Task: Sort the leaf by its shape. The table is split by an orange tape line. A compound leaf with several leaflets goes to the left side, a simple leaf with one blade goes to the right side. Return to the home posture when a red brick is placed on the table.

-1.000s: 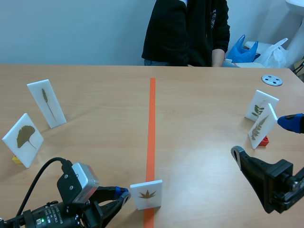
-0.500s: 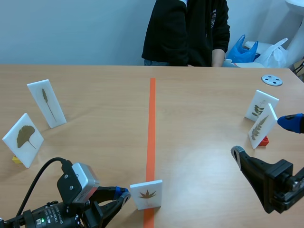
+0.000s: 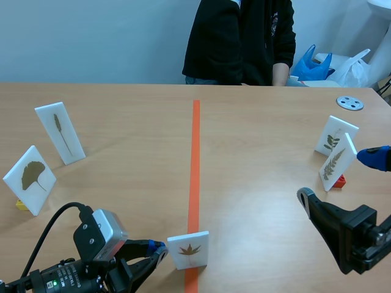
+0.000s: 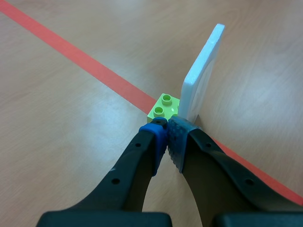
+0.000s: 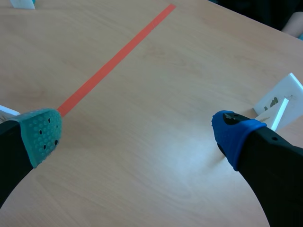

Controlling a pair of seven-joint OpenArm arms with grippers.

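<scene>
A small white card with a brown lobed leaf (image 3: 189, 249) stands upright on the orange tape line (image 3: 195, 165) near the table's front edge. In the left wrist view the card (image 4: 201, 90) is seen edge-on, standing in a lime-green brick (image 4: 163, 106). My left gripper (image 3: 160, 249) sits just left of the card. Its fingers are shut together on nothing (image 4: 165, 135), with the tips at the green brick's near edge. My right gripper (image 3: 338, 177) is low at the right, wide open (image 5: 137, 130) over bare table.
Two leaf cards stand at the left: a ginkgo (image 3: 29, 179) and a thin grass blade (image 3: 60, 132). Two fern-like cards (image 3: 335, 134) (image 3: 337, 162) stand at the right, one on a red base brick (image 3: 339, 180). A person (image 3: 241, 39) sits across the table. A grey disc (image 3: 350, 103) lies far right.
</scene>
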